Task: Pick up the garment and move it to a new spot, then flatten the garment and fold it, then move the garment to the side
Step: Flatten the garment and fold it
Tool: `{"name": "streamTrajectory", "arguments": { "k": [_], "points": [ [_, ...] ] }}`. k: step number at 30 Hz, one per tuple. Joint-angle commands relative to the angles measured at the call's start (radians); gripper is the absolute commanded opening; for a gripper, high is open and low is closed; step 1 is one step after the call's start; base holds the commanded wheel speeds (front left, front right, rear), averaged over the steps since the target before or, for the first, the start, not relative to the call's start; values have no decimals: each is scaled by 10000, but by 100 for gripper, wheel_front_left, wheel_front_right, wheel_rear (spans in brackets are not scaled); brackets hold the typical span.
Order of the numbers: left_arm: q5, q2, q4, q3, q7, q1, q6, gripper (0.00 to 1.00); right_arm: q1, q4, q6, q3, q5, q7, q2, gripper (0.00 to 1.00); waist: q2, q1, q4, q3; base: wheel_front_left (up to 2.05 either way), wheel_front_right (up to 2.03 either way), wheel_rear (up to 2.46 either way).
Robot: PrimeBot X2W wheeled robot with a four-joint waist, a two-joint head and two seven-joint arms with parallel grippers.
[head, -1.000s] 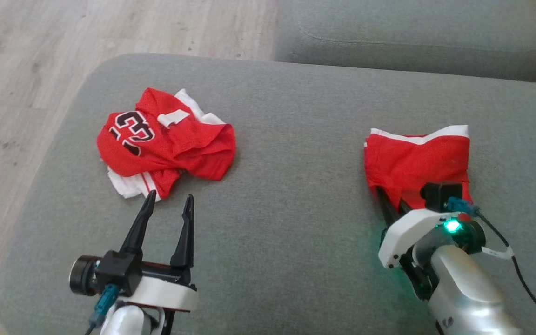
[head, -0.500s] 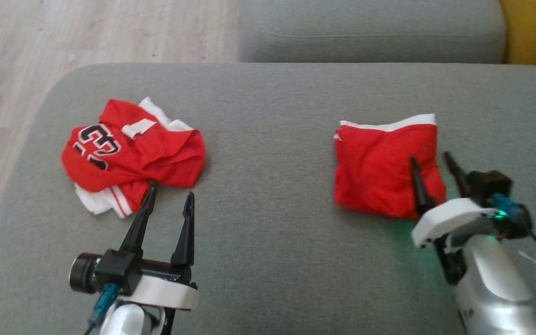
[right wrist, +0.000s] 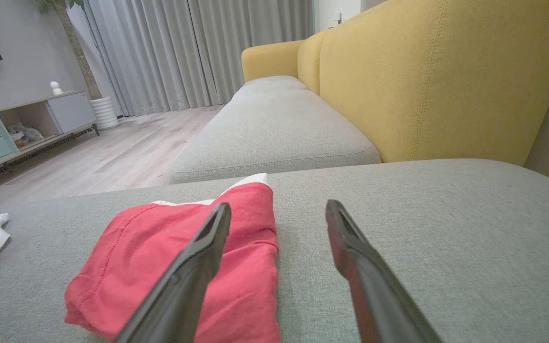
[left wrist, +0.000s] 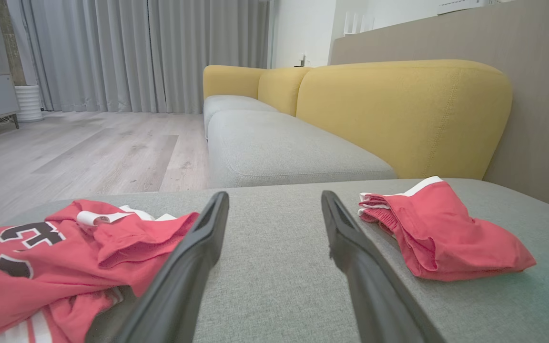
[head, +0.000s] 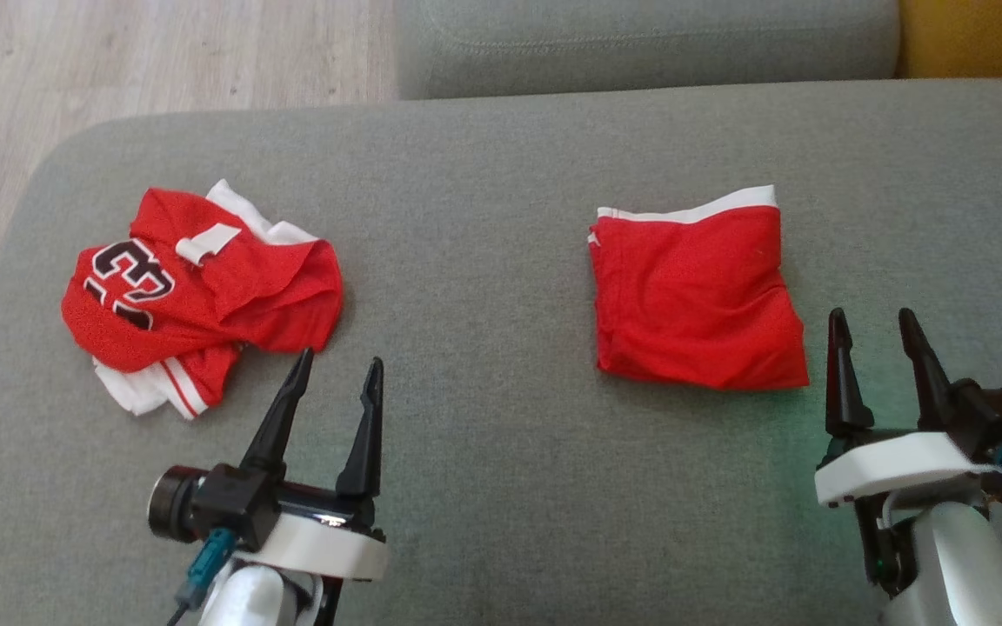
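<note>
Shorts (head: pixel 697 300) on cushion (head: pixel 484 487), far from jersey (head: pixel 197 300)

A: any readable text anywhere?
B: just the jersey (head: pixel 240 300) at 9 o'clock. Black digits (head: pixel 129 278) with white outline, upside down, looks like 23 but partly creased. Its white tag (head: pixel 205 243) is too small to read.

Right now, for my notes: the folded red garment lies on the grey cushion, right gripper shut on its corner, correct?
No: the right gripper is open, beside the folded red garment on the grey cushion, not gripping it, per the head view.
</note>
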Motion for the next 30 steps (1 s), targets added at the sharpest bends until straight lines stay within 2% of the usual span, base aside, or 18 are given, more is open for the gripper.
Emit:
{"name": "streamTrajectory", "arguments": {
  "k": [1, 5, 6, 7, 13, 16, 19, 25, 30],
  "points": [
    [-55, 17, -377, 200, -51, -450, -1, 100, -275, -425, 65, 279, -22, -133, -22, 100, 0, 0, 38, 92, 0, 0, 0],
    [-88, 9, -406, 101, -51, -582, -34, 100, -545, -623, 65, 289, -227, -133, -22, 99, 0, 0, 272, 418, 0, 0, 0],
    [-97, 7, -402, 77, -51, -628, -46, 100, -657, -657, 65, 288, -283, -108, -21, 20, 0, 0, 367, 519, 0, 0, 0],
    [-105, 6, -393, 50, -51, -674, -58, 100, -786, -678, 65, 278, -372, -44, -21, 0, 0, 0, 470, 620, 0, 0, 0],
    [-191, -1, -309, -108, -51, -1003, -131, 100, -2039, -258, 65, 99, -959, 867, -21, 0, 0, 0, 1322, 1295, 0, 0, 0],
    [-284, -2, -289, -200, -51, -1192, -150, 100, -2744, 627, 65, -41, -1300, 1424, -21, 0, 0, 0, 1747, 1552, 0, 0, 0],
    [-336, -3, -274, -283, -51, -1304, -147, 100, -3241, 1508, 65, -667, -1795, 1714, -21, 0, 0, 0, 2008, 1701, 0, 0, 0],
    [-423, -4, -274, -433, -51, -1477, -111, 100, -4099, 2948, 65, -2499, -3079, 1482, -21, 0, 0, 0, 2350, 1943, 0, 0, 0],
    [-420, -4, -246, -443, -51, -1503, -93, 100, -4646, 3849, 65, -2916, -3743, 975, -20, 0, 0, 0, 2404, 1980, 0, 0, 0]
  ]
}}
